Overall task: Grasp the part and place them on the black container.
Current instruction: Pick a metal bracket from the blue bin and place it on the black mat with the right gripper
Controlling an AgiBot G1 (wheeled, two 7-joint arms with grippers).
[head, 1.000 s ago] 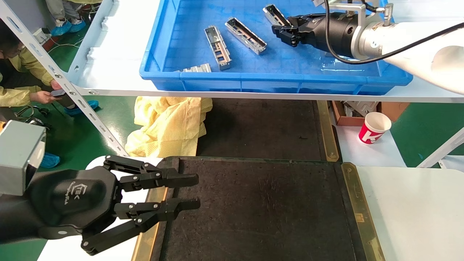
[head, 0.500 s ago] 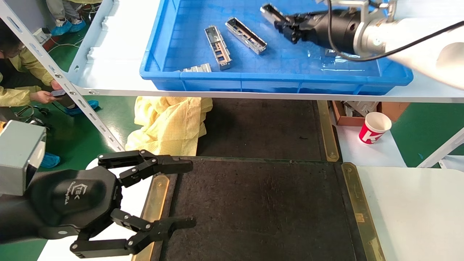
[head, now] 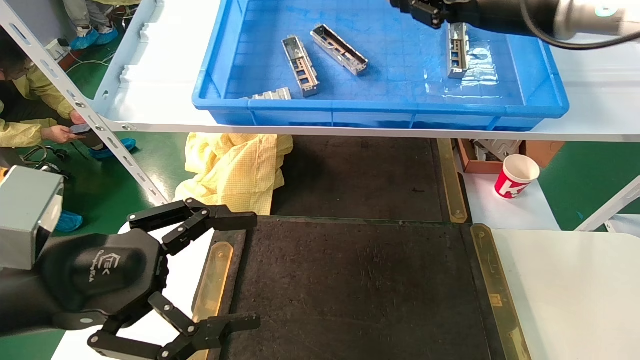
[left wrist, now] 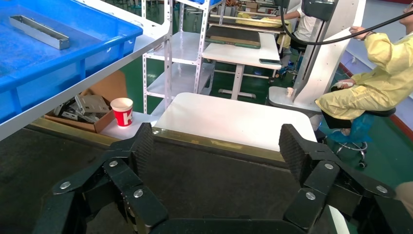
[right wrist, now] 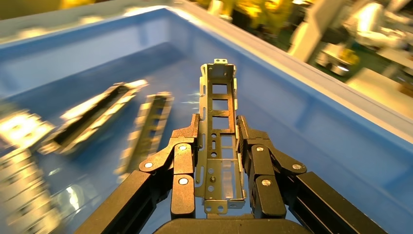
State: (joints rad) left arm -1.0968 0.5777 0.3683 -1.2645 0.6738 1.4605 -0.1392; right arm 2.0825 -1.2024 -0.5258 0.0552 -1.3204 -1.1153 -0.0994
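Bin (head: 542,90) stayed on its shelf above the black container (head: 360,290); the left gripper (head: 245,270) had spread wide over the container's near corner, while the right gripper (right wrist: 218,146) had lifted above the bin, clamping the part (right wrist: 217,146), a slotted silver channel.

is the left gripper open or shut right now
Open. The left gripper hovers over the black container's left edge with its fingers spread wide and nothing between them.
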